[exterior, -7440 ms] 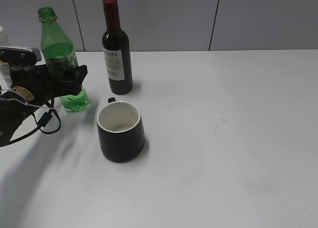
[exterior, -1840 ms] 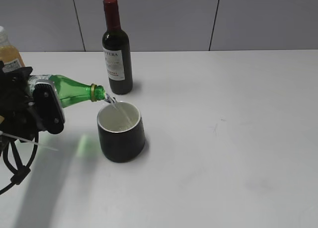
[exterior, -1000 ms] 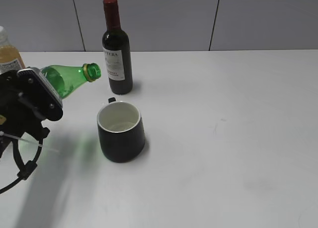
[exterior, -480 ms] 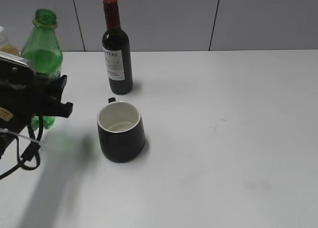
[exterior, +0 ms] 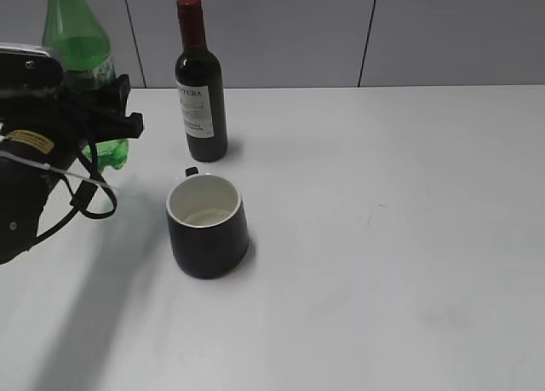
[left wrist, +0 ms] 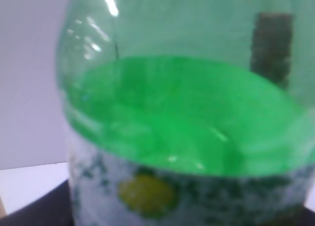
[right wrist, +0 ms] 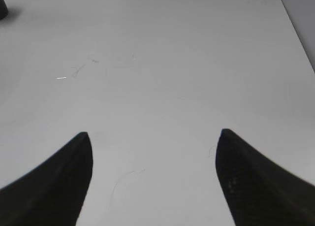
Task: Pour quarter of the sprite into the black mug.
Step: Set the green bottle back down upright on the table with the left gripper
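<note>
The sprite (exterior: 75, 42) is a clear-green bottle with no cap, held upright at the far left, its base well off the table. My left gripper (exterior: 100, 117) is shut on its labelled middle. In the left wrist view the sprite (left wrist: 182, 117) fills the frame, with green liquid above the white-and-green label; the fingers are almost wholly hidden. The black mug (exterior: 207, 229), white inside, stands upright on the table to the right of the bottle and nearer the camera, apart from it. My right gripper (right wrist: 153, 134) hangs open over bare table, out of the exterior view.
A dark wine bottle (exterior: 200, 93) with a red cap stands just behind the mug. The white table (exterior: 383, 238) stretches to the right, with a grey panelled wall behind. Cables hang from the left arm (exterior: 34, 178).
The sprite has swung from tilted toward the mug to upright, and the left gripper has carried it up and back. The mug and wine bottle have not moved.
</note>
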Robot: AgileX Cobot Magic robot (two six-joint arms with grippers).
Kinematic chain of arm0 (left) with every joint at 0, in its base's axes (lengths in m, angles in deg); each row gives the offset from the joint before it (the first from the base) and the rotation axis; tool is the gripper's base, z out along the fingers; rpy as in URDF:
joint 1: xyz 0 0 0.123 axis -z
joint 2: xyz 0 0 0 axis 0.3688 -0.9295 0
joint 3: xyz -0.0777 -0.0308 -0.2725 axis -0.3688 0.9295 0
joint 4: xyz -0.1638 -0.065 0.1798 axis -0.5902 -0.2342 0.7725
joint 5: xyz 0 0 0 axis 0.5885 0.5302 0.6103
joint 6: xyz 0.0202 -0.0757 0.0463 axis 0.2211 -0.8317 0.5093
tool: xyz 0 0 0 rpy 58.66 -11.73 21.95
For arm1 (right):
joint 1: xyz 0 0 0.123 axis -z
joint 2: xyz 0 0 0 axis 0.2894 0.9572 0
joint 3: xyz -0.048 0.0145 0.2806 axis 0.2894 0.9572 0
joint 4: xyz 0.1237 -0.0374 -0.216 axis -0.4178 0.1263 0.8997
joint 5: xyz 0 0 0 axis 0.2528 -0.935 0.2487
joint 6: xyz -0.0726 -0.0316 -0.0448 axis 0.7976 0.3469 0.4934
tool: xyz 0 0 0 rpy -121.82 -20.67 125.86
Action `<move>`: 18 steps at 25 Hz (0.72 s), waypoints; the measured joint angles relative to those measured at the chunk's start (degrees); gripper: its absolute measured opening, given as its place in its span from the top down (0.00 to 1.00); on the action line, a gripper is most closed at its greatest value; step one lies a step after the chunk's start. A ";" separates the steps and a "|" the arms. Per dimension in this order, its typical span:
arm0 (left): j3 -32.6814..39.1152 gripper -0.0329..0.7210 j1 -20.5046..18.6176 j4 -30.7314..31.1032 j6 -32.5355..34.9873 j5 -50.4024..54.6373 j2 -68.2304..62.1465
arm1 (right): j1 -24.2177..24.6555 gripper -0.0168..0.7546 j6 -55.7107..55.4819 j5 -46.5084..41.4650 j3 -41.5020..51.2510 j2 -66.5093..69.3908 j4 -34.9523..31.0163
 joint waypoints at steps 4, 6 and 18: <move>-3.63 0.34 -0.17 1.08 -0.26 -0.01 -3.32 | 0.00 0.21 0.00 0.00 0.00 0.00 0.00; -5.12 0.34 -0.17 1.38 -0.26 -0.06 -5.41 | 0.00 0.21 0.00 0.00 0.00 0.00 0.00; -11.66 0.34 -0.38 1.52 -3.91 0.05 -15.74 | 0.00 0.21 0.00 0.00 0.00 0.00 0.00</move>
